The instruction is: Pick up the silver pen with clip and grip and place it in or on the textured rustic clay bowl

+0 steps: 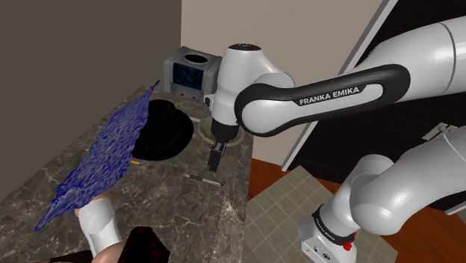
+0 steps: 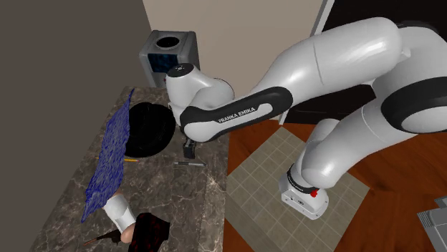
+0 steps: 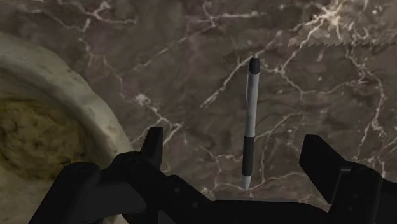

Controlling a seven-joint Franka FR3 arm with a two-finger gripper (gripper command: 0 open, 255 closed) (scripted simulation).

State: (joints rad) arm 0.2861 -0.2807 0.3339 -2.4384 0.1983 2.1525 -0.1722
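Wrist view: the pen lies flat on the marble worktop, seen between the spread fingers and untouched. Its long axis runs square to their gap, writing tip towards the hand. The bowl sits just beside.

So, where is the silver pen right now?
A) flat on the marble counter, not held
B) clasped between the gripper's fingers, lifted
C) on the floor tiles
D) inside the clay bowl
A: the pen lies flat on the marble counter beside the bowl, and the open gripper does not touch it.
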